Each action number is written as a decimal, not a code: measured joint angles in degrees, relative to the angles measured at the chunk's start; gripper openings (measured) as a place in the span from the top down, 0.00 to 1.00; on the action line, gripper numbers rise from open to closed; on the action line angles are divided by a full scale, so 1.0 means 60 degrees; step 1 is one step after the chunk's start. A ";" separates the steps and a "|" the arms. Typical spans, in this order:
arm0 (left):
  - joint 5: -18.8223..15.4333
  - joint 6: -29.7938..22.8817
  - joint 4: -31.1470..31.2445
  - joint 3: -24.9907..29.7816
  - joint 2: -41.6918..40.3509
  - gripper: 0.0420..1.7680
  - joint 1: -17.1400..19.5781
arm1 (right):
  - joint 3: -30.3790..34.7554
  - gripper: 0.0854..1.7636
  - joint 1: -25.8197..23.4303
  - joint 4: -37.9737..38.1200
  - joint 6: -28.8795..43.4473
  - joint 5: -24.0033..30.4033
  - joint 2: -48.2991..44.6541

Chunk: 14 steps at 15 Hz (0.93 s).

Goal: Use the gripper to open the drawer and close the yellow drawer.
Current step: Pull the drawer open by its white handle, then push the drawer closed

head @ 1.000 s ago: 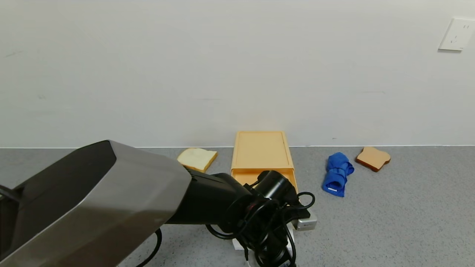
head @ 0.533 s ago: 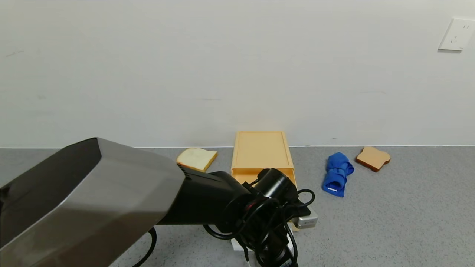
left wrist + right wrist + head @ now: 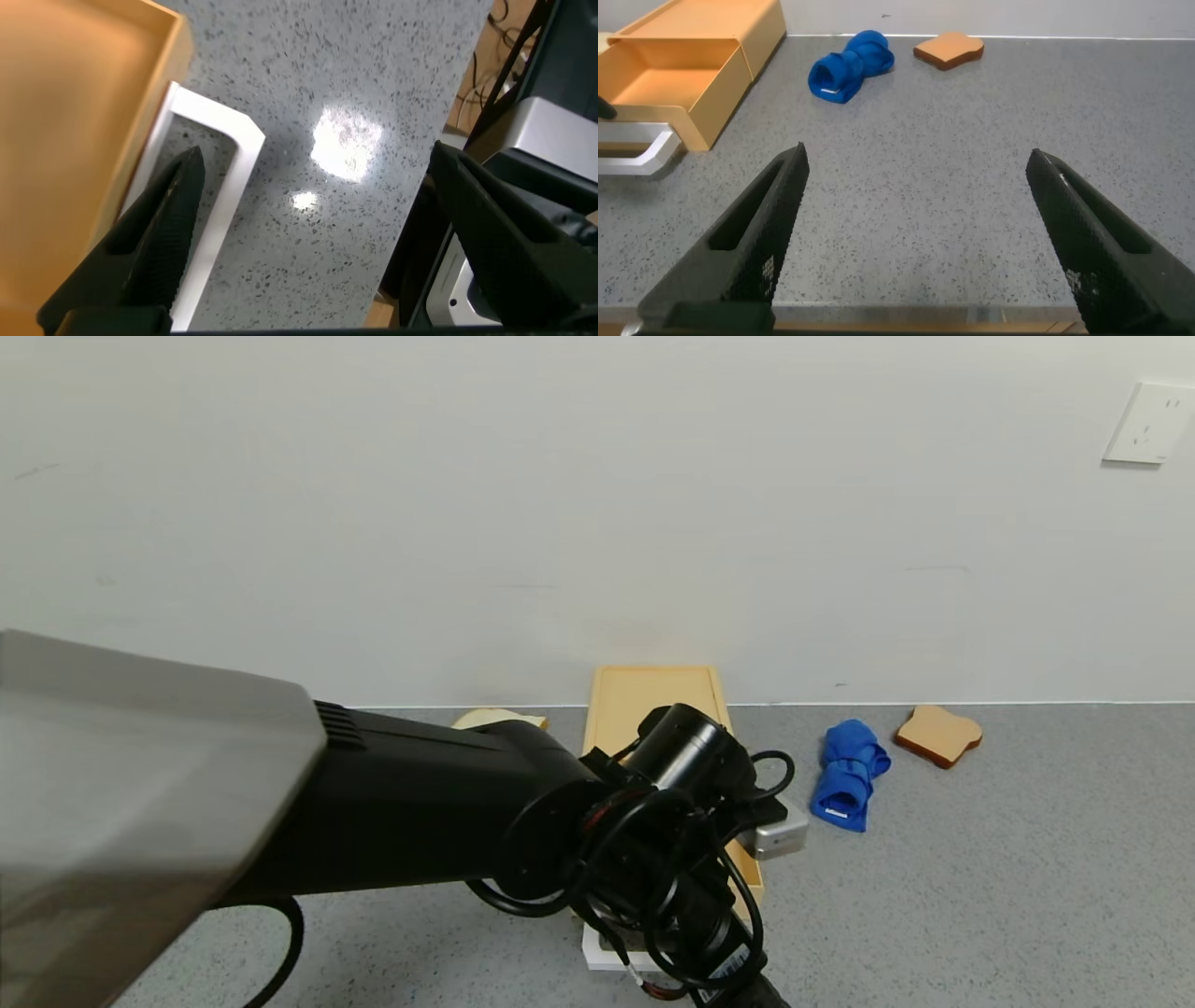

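The yellow drawer (image 3: 754, 887) stands pulled out of its flat yellow case (image 3: 653, 695) by the wall. Its white loop handle (image 3: 597, 957) points toward me. My left arm (image 3: 672, 859) reaches over the drawer and hides most of it. In the left wrist view the left gripper (image 3: 318, 159) is open at the handle (image 3: 234, 159). One finger lies over the inside of the loop, the other far off it; I cannot tell if it touches. The drawer's rim (image 3: 140, 121) shows beside it. My right gripper (image 3: 915, 159) is open and empty over the table, right of the drawer (image 3: 673, 79).
A rolled blue cloth (image 3: 848, 775) lies right of the drawer, with a brown toast slice (image 3: 938, 735) beyond it. A pale bread slice (image 3: 490, 717) peeks out behind the left arm. The wall stands close behind the case. The table's front edge (image 3: 878, 317) is under the right gripper.
My left arm has swung; its wrist has risen, covering more of the case and the pale bread. The drawer stays pulled out.
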 joint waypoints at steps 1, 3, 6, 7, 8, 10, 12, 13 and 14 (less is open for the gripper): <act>0.0087 -0.0026 0.0014 -0.0039 -0.0189 0.02 0.0063 | 0.0000 0.03 0.0000 0.0000 0.0000 0.0000 0.0000; 0.0697 -0.0035 0.0020 -0.0138 -0.0607 0.02 0.0264 | 0.0000 0.03 0.0000 0.0000 0.0000 0.0000 0.0000; 0.1276 -0.0016 -0.0051 -0.0354 -0.1180 0.02 0.0914 | 0.0000 0.03 0.0000 0.0000 -0.0004 0.0000 0.0000; 0.1378 -0.0030 -0.0041 -0.0443 -0.1369 0.02 0.1211 | 0.0000 0.03 0.0000 0.0000 0.0000 0.0000 0.0000; 0.1556 -0.0100 -0.0022 -0.0530 -0.1593 0.02 0.1538 | 0.0000 0.03 0.0000 0.0000 0.0000 0.0000 0.0000; 0.2467 -0.0551 0.0010 -0.0707 -0.1993 0.02 0.2034 | 0.0000 0.03 0.0000 0.0000 0.0000 0.0000 0.0000; 0.3600 -0.1166 0.0039 -0.0796 -0.2296 0.02 0.2278 | 0.0000 0.03 0.0000 0.0000 0.0000 0.0000 0.0000; 0.3999 -0.1556 0.0065 -0.0809 -0.2412 0.02 0.2337 | 0.0000 0.03 0.0000 0.0000 0.0000 0.0000 0.0000; 0.4336 -0.1950 0.0106 -0.0815 -0.2507 0.02 0.2361 | 0.0000 0.03 0.0000 0.0000 -0.0004 0.0004 0.0000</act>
